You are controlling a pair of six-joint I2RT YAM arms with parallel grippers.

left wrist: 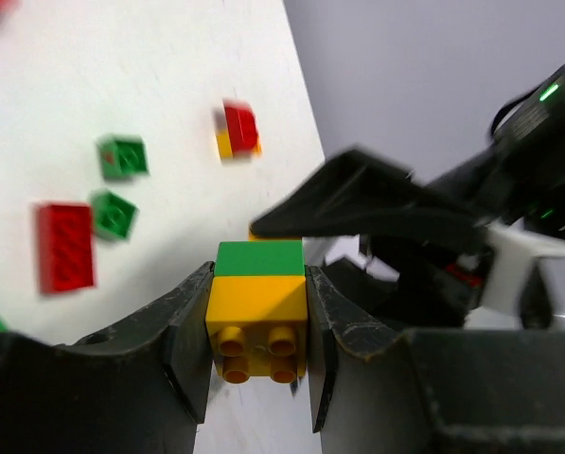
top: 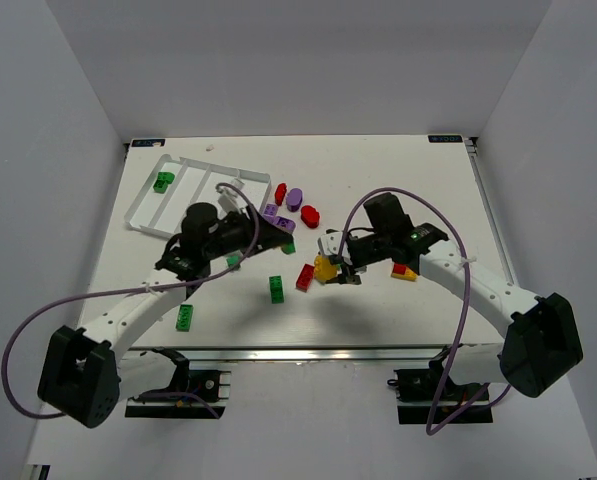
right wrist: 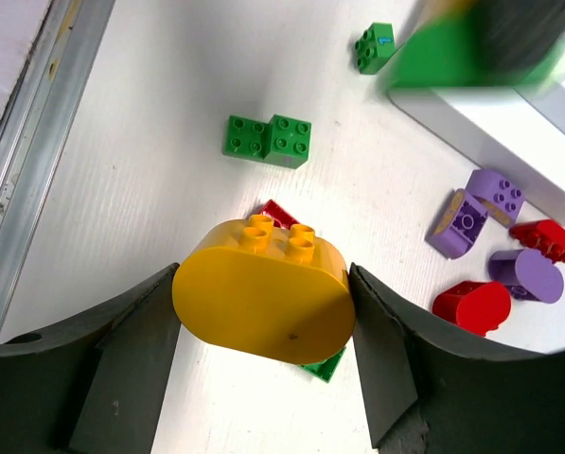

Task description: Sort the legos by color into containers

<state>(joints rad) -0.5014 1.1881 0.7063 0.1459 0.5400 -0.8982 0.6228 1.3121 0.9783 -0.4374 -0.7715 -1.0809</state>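
Pinched between the left tool's [top: 281, 240] fingers sits a yellow-and-green stacked brick [left wrist: 258, 307]; the right tool [top: 340, 268], just beside it, is clamped on a yellow oval brick [right wrist: 263, 303]; the white tray [top: 140, 212] lies far-left of both on the bench [top: 398, 180], compartments running diagonally, left arm nearer; one green brick [top: 163, 182] sits inside; a purple oval [top: 294, 198] and red brick [top: 310, 215] crowd the right arm's path.

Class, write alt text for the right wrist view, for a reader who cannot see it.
The right gripper clamps a yellow oval brick over a white table. Green bricks, purple bricks and red bricks lie scattered on it.
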